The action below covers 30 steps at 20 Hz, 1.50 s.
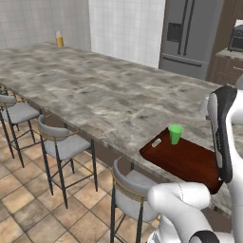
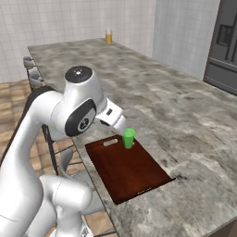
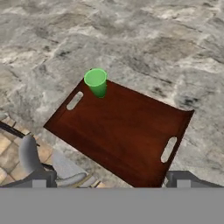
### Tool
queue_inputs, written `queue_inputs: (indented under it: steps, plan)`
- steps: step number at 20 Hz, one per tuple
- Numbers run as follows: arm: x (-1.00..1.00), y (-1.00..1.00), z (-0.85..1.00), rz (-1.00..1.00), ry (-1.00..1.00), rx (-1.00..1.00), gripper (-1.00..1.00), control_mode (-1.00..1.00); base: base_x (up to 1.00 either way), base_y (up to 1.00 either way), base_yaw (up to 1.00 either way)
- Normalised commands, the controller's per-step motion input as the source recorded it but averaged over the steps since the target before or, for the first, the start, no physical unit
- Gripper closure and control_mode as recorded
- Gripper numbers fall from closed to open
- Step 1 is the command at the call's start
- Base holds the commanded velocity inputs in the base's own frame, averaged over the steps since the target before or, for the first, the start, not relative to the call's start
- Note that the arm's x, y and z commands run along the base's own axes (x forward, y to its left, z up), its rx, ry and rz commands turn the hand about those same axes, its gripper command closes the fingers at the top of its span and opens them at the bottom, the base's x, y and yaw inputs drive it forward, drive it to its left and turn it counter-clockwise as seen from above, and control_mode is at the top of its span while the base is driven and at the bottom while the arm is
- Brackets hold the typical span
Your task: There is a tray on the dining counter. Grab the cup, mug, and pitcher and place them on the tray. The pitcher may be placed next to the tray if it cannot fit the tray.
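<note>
The dark red-brown tray point(image 1: 190, 161) point(image 2: 129, 171) point(image 3: 122, 131) lies at the near edge of the grey marbled dining counter point(image 1: 95, 90) point(image 2: 185, 115) point(image 3: 131, 35). The green cup point(image 1: 175, 134) point(image 2: 128, 138) point(image 3: 96, 82) stands upright in a corner of the tray, by one slot handle. Far off, at the counter's other end, the yellow-orange pitcher point(image 1: 59, 39) point(image 2: 108, 36) stands. The mug is out of view. My gripper point(image 3: 111, 178) hangs above the tray, open, with nothing between its fingers and apart from the cup.
Grey-cushioned bar stools point(image 1: 61, 142) point(image 3: 30, 157) line the counter's near side, one right below the tray. A steel fridge point(image 1: 190, 33) point(image 2: 227, 41) stands beyond the counter, with dark cabinets point(image 1: 230, 66) beside it. Wide bare stone stretches between the tray and the pitcher.
</note>
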Motion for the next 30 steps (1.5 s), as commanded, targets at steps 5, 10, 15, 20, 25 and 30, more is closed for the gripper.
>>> queue_inputs:
  steps: [5,10,15,20,25,30]
  plan:
    - [-0.4,0.24,0.0,-0.06,0.0,0.08,-1.0,-1.0,0.0,0.0,0.0]
    - [-0.22,0.17,0.36,-0.03,-0.04,-0.02,-1.0,-1.0,0.0,0.0,0.0]
    - [-0.37,0.14,0.52,-0.07,-0.03,0.0,-1.0,-1.0,0.0,0.0,0.0]
    - [-0.08,0.07,0.08,-0.02,0.0,0.0,-1.0,1.0,-0.48,0.42,-0.05]
    - [0.0,0.0,0.0,0.0,0.0,0.0,-1.0,1.0,-0.61,0.91,-0.01]
    - [0.0,0.0,0.0,0.0,0.0,0.0,-1.0,1.0,-0.32,0.76,0.26]
